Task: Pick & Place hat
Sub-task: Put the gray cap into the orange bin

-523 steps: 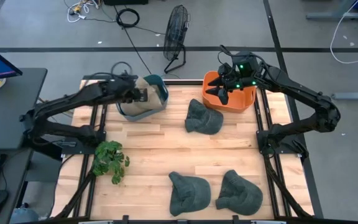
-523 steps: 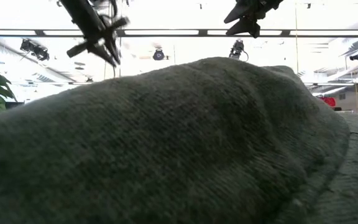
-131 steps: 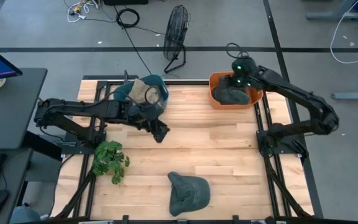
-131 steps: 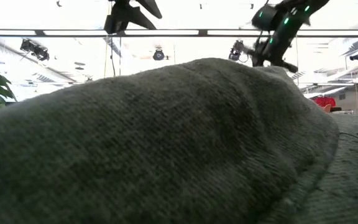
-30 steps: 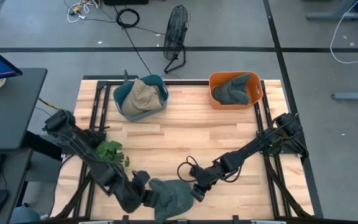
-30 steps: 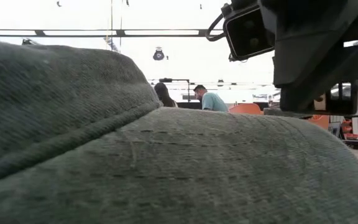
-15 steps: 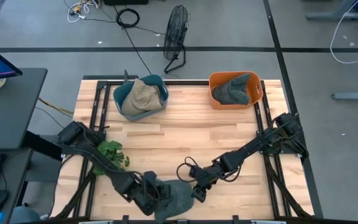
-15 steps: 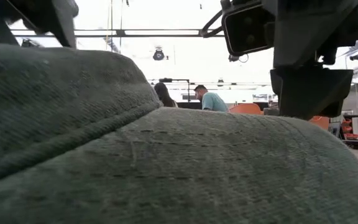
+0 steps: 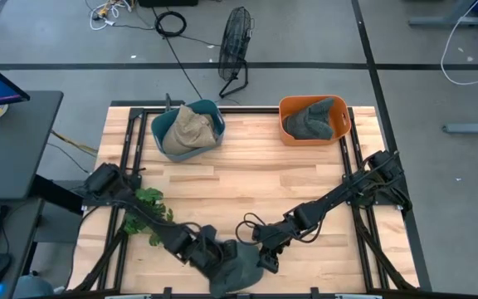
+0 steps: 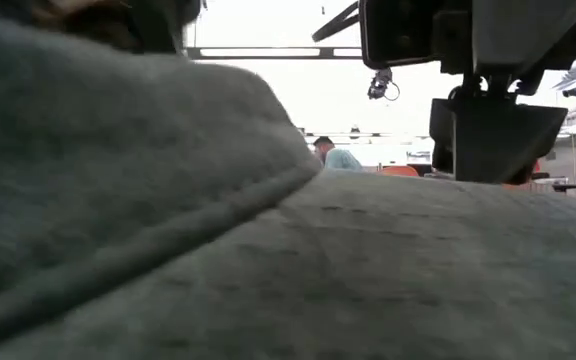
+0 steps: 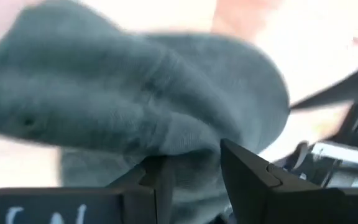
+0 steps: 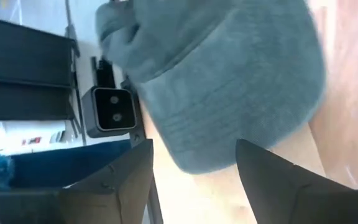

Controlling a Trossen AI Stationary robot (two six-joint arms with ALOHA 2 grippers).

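Grey hat (image 9: 237,267) at table's 6 o'clock edge, partly cut off, left gripper (image 9: 208,256) at its 9 o'clock, fingers pinching the fabric (blurred), right gripper (image 9: 265,260) at 3 o'clock, fingers apart, empty.

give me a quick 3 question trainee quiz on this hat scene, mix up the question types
1. True or false: the green hat near the table's front edge lies between the left hand and the right hand.
2. Multiple choice: what does the orange bin hold? A) a tan hat B) a green hat C) a plant
3. Fill in: the tan hat sits in the ____ bin.

Key
1. True. In the left wrist view the left hand's fingers pinch the hat's fabric; the right hand stands open beside it.
2. B, the binned green hat.
3. Teal.
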